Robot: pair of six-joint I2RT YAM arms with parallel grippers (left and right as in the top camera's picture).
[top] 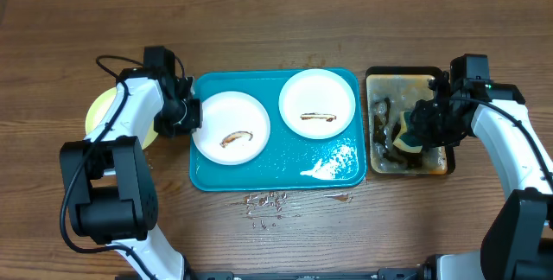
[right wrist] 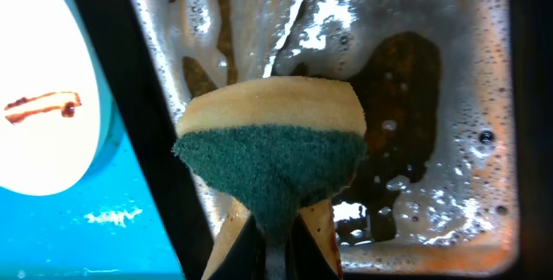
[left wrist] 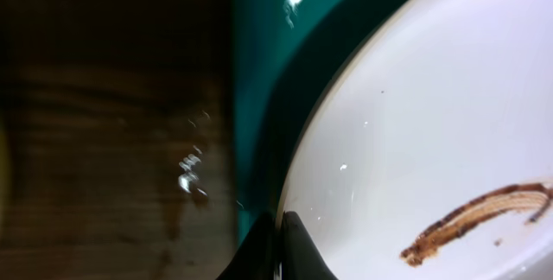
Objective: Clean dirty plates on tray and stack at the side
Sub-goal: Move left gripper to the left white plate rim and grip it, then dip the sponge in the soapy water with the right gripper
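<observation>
Left fingers [left wrist: 302, 250]: clamped on left plate [top: 231, 127] rim, on the tray [top: 259, 175].
Right fingers [right wrist: 257, 258]: pinching sponge [right wrist: 270, 142] over black tray [right wrist: 449, 98].
Right plate [top: 318, 103]: smeared, on the tray.
Yellow-green plate [top: 98, 111]: on the surface [top: 259, 21], left of the tray.

The overhead camera looks straight down on the whole table [top: 276, 21]. The left wrist camera sits close over the left plate [left wrist: 432, 124] and the tray [left wrist: 259, 73] edge, both seen mid-left overhead. The right wrist camera looks closely down at the sponge [right wrist: 272, 150] and black tray [right wrist: 449, 98]; its upper left catches the right plate [right wrist: 43, 81].
</observation>
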